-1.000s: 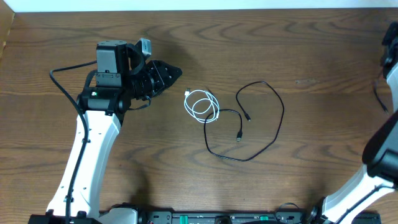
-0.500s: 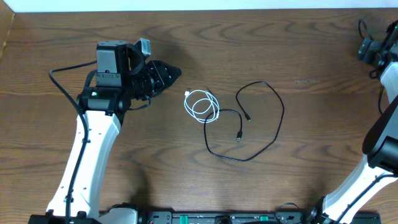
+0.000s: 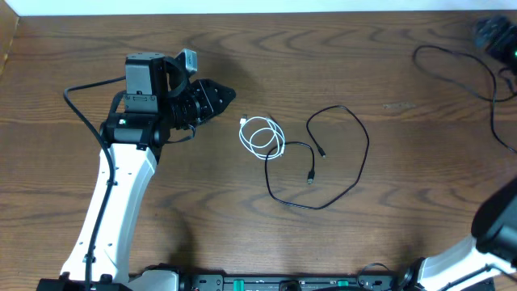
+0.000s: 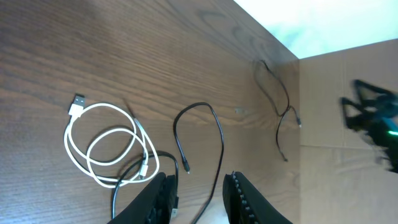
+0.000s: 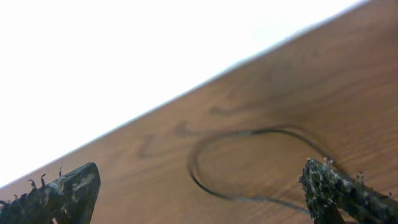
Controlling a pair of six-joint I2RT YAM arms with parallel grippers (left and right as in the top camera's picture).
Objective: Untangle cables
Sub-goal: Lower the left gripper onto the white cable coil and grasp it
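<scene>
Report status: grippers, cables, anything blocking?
Left gripper open, empty. Right gripper open, empty, over far black cable. White cable coiled, overlapping centre black cable. Nothing in the way.

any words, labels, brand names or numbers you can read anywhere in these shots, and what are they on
No text can be read in any view.
left arm: plain white shell, no legible marking.
strip at the table's near edge: small green and white marks, too small to read.
white cable and black cables: no print visible.
</scene>
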